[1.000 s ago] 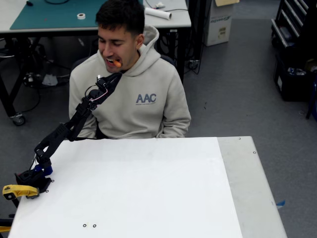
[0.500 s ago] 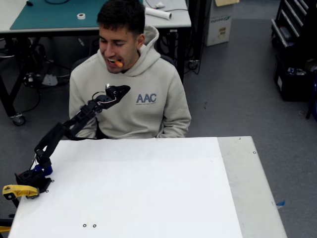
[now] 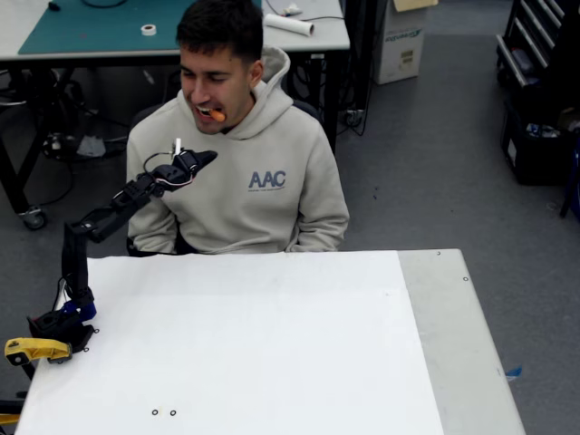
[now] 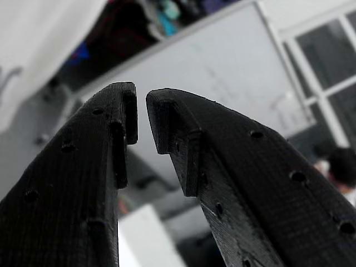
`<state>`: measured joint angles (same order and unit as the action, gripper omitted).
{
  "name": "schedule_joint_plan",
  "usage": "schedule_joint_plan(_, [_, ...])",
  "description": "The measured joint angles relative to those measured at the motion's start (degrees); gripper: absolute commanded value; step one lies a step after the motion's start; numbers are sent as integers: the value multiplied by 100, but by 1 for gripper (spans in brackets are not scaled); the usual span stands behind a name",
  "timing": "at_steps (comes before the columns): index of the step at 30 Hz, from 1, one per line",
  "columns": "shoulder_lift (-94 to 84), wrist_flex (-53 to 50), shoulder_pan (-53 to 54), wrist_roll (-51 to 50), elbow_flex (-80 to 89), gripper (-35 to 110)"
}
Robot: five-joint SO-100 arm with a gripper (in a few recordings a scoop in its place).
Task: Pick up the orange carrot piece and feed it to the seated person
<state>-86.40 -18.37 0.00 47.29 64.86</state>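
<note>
room behind the pincer (image 4: 141, 119) blurred in wrist view, seated person (image 3: 237, 154) visible behind table (image 3: 272, 362)

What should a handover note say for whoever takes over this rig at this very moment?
Tool: empty, jaws slightly parted with a narrow gap in the wrist view, raised in front of the seated person's chest, below the chin.
Orange carrot piece: held in the person's mouth, apart from the tool.
White table: no carrot piece on it.
Done: pickup and delivery to the mouth.
Left: probably just bring the arm back down to rest by its base at the table's left edge.
</note>
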Motion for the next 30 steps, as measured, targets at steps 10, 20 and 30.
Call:
schedule_joint_plan(10, [-2399,0,-97,-2092,2795,-2])
schedule_joint_plan(20, [-5027,0,-466,-4570,5203,-2])
schedule_joint_plan(30, [-7541,-9,-729,-5889,7374,-2])
